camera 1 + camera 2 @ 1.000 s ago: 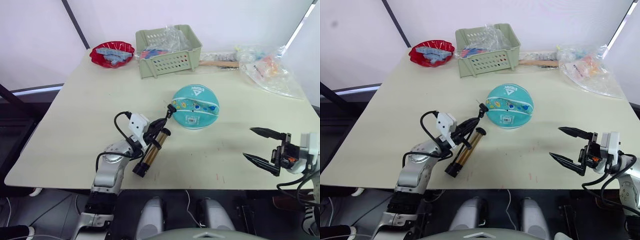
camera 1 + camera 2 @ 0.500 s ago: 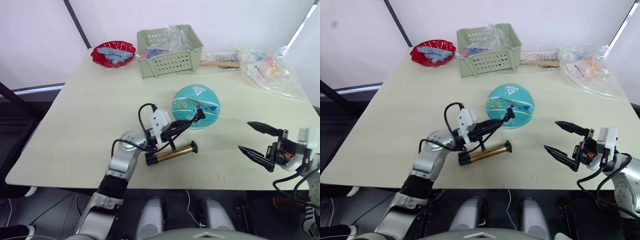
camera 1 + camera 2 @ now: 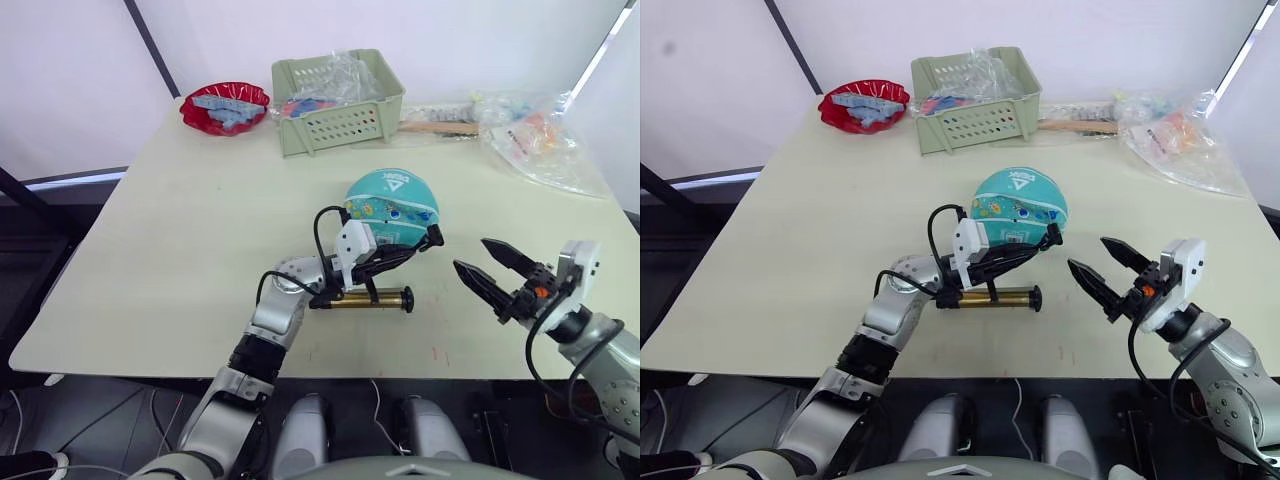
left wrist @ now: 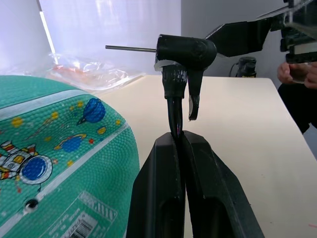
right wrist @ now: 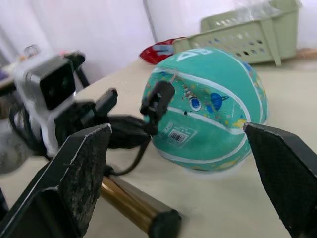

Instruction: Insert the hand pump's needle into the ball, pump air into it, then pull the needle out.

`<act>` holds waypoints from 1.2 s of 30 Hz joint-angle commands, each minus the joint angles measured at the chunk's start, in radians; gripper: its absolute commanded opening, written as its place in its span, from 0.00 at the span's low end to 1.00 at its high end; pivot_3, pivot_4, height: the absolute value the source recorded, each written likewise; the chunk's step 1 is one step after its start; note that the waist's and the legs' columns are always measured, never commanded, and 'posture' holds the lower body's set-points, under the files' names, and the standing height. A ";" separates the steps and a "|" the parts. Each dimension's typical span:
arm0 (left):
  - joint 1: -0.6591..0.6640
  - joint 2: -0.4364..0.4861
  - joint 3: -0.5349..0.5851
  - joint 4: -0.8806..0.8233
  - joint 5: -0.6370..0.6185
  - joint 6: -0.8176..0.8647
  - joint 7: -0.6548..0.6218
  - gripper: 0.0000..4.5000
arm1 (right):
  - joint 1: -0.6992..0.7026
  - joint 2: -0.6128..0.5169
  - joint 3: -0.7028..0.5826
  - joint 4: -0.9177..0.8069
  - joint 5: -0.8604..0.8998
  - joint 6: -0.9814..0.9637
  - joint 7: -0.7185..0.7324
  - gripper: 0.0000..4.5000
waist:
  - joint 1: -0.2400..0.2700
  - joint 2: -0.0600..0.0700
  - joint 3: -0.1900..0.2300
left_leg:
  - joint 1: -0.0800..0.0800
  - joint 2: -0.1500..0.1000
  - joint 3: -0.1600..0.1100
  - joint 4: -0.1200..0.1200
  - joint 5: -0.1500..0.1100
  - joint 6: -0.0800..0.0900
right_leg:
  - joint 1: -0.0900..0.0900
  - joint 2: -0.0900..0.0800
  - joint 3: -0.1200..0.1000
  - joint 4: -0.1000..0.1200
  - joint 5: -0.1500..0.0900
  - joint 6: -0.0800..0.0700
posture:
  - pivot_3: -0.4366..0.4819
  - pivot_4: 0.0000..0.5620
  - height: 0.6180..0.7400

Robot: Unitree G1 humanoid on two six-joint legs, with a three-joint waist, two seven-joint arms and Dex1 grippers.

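The teal ball [image 3: 392,205] rests mid-table, its valve hole [image 4: 31,204] and barcode sticker facing me. In front of it the bronze hand pump [image 3: 365,298] lies flat on the table. My left gripper [image 3: 392,260] is shut on the pump's black hose [image 4: 174,116], just below the black angled fitting [image 4: 185,49]. The needle [image 4: 131,48] sticks out sideways in the air, beside the ball's right front and apart from it. My right gripper [image 3: 470,254] hovers open to the right of the ball, with its fingers [image 5: 79,183] spread wide and nothing between them.
At the table's far edge stand a green basket [image 3: 337,100] with bagged items and a red bowl [image 3: 224,107]. Clear plastic bags [image 3: 535,140] lie at the back right. A person's hand [image 4: 297,74] shows beyond the table.
My left gripper has carried the hose and needle rightward past the ball's front, dragging the pump along. The right gripper has moved in toward the ball.
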 commanded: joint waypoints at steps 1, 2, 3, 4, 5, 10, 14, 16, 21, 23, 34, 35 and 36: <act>-0.002 -0.023 -0.038 -0.037 0.017 -0.018 0.002 0.02 | -0.017 0.001 -0.028 -0.074 0.120 0.103 -0.127 1.00 | 0.000 0.000 0.000 | -0.001 0.000 0.000 0.000 0.000 0.000 | -0.001 0.000 0.000 0.000 0.000 0.000 | 0.48 0.27 0.98; 0.004 -0.025 -0.048 -0.043 0.022 -0.021 -0.001 0.02 | -0.021 0.002 -0.030 -0.081 0.152 0.127 -0.157 1.00 | 0.000 0.000 0.000 | -0.002 0.000 -0.001 0.000 0.000 0.000 | -0.002 0.000 0.000 0.000 0.000 0.000 | 0.48 0.27 0.98; 0.010 -0.027 -0.055 -0.047 0.025 -0.021 0.000 0.02 | -0.025 0.003 -0.031 -0.086 0.178 0.144 -0.181 1.00 | 0.000 0.000 0.000 | -0.004 0.000 -0.001 0.000 0.000 0.000 | -0.003 0.000 -0.001 0.000 0.000 0.000 | 0.48 0.27 0.98; 0.015 -0.031 -0.061 -0.052 0.028 -0.019 0.003 0.02 | -0.030 0.004 -0.031 -0.093 0.203 0.159 -0.204 1.00 | -0.001 0.000 0.000 | -0.005 0.000 -0.001 0.000 0.000 0.000 | -0.004 0.000 -0.001 0.000 0.000 0.000 | 0.48 0.27 0.98; 0.019 -0.036 -0.066 -0.057 0.031 -0.015 0.011 0.02 | -0.037 0.011 -0.031 -0.094 0.224 0.171 -0.237 1.00 | -0.001 0.000 0.000 | -0.007 0.000 -0.002 0.000 0.000 0.000 | -0.006 0.000 -0.001 0.000 0.000 0.000 | 0.48 0.27 0.98; 0.036 -0.046 -0.079 -0.081 0.035 -0.001 0.026 0.02 | -0.053 0.035 -0.029 -0.094 0.284 0.190 -0.331 1.00 | 0.001 0.000 0.000 | -0.013 0.000 -0.007 0.006 0.000 0.000 | -0.008 0.001 -0.005 0.000 0.000 0.000 | 0.48 0.27 0.98; 0.040 -0.054 -0.078 -0.083 0.043 -0.001 0.050 0.02 | -0.043 0.042 -0.008 -0.087 0.287 0.202 -0.363 1.00 | 0.000 0.000 0.000 | -0.014 0.000 -0.009 0.009 0.000 0.000 | -0.007 0.002 -0.004 0.000 0.000 0.001 | 0.48 0.27 0.98; 0.038 -0.056 -0.076 -0.080 0.052 -0.016 0.064 0.02 | -0.039 0.048 -0.005 -0.086 0.291 0.205 -0.374 1.00 | 0.000 0.000 0.000 | -0.014 0.000 -0.010 0.010 0.000 0.000 | -0.006 0.002 -0.004 0.000 0.001 0.001 | 0.48 0.27 0.98; 0.043 -0.060 -0.084 -0.086 0.057 -0.019 0.073 0.02 | -0.041 0.060 0.001 -0.082 0.285 0.200 -0.382 1.00 | 0.000 0.000 0.000 | -0.014 0.000 -0.011 0.012 0.000 0.000 | -0.005 0.002 -0.003 0.001 0.001 0.002 | 0.48 0.27 0.98; 0.048 -0.060 -0.087 -0.094 0.056 -0.017 0.075 0.02 | -0.039 0.066 0.006 -0.083 0.281 0.197 -0.385 1.00 | 0.000 0.000 0.000 | -0.014 0.000 -0.011 0.012 0.000 0.000 | -0.005 0.002 -0.003 0.001 0.001 0.002 | 0.48 0.27 0.98; 0.064 -0.065 -0.094 -0.102 0.064 -0.017 0.086 0.02 | -0.036 0.060 -0.004 -0.070 0.254 0.190 -0.369 1.00 | 0.000 0.000 0.000 | -0.015 0.000 -0.014 0.012 0.000 0.000 | -0.005 0.003 -0.003 0.001 0.001 0.002 | 0.48 0.27 0.98; 0.066 -0.064 -0.095 -0.101 0.064 -0.019 0.087 0.00 | -0.036 0.061 -0.004 -0.068 0.253 0.190 -0.366 0.94 | 0.000 0.000 0.000 | -0.015 0.000 -0.015 0.012 0.000 0.000 | -0.005 0.003 -0.003 0.001 0.001 0.002 | 0.48 0.27 0.98; 0.067 -0.063 -0.095 -0.101 0.064 -0.020 0.087 0.00 | -0.036 0.062 -0.004 -0.066 0.252 0.190 -0.365 0.89 | 0.000 0.000 0.000 | -0.015 0.000 -0.015 0.012 0.000 0.000 | -0.005 0.003 -0.003 0.001 0.001 0.002 | 0.48 0.27 0.98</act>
